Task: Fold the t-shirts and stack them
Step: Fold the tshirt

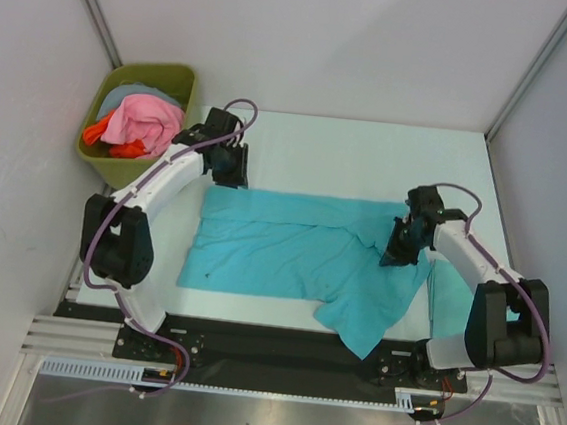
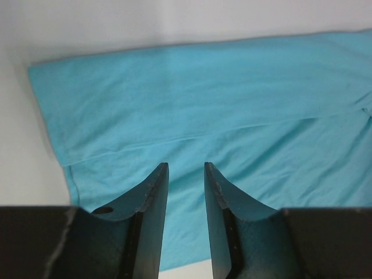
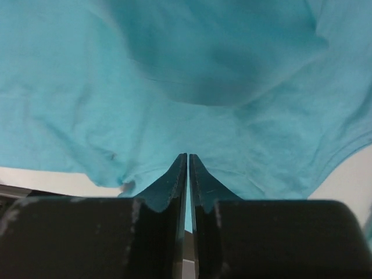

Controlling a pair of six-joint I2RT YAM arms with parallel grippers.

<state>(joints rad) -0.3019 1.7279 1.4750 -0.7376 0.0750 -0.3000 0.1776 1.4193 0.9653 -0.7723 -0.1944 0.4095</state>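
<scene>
One turquoise t-shirt lies spread across the white table, its far edge folded over and a flap drooping over the near edge. My left gripper hovers at the shirt's far left corner. In the left wrist view the left gripper is open, with only the flat fabric beneath it. My right gripper is at the shirt's right side. Seen from the right wrist, the right gripper is shut and empty, with the cloth below the tips.
An olive-green bin at the far left holds pink, orange and grey-blue clothes. A paler teal flat piece lies under the right arm. White walls close in both sides. A black rail runs along the near edge.
</scene>
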